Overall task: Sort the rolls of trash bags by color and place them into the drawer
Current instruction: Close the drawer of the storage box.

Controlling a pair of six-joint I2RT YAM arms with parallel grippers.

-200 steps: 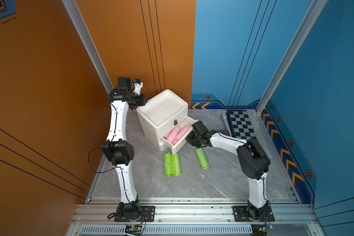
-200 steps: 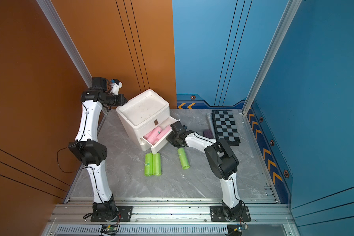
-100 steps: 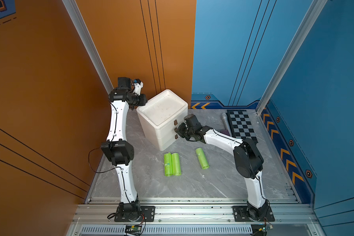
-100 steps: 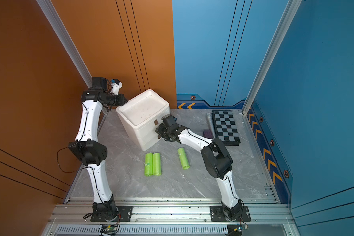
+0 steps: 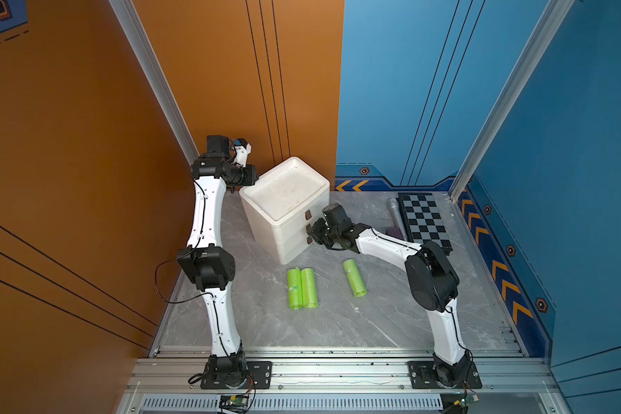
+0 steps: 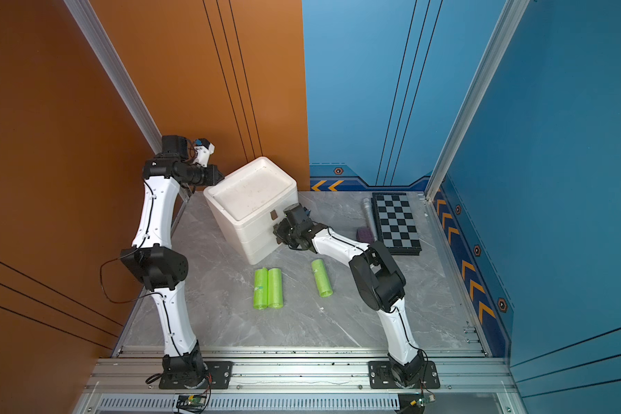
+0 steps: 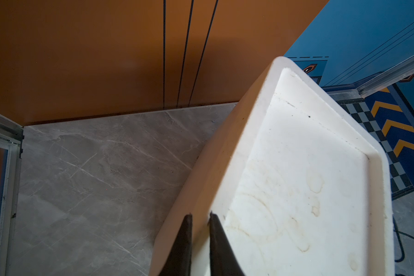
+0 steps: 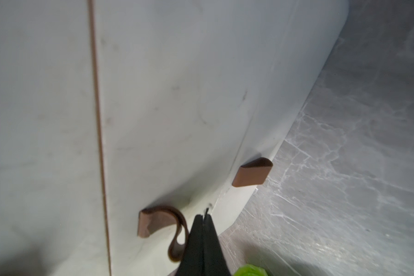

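Three lime-green film rolls of trash bags (image 5: 308, 288) lie on the grey tabletop (image 5: 337, 329) before the closed white drawer box (image 5: 284, 200). The right fingers (image 8: 195, 239) meet beside its brown strap (image 8: 158, 218); the left fingers (image 7: 183, 243), narrow, hover by its rim.

I see lime-green rolls (image 5: 302, 288), a white drawer box (image 5: 284, 193) with brown tabs (image 8: 251, 173), a black-and-grey checkered board (image 5: 425, 222), and a grey marbled worktop (image 5: 337, 322).
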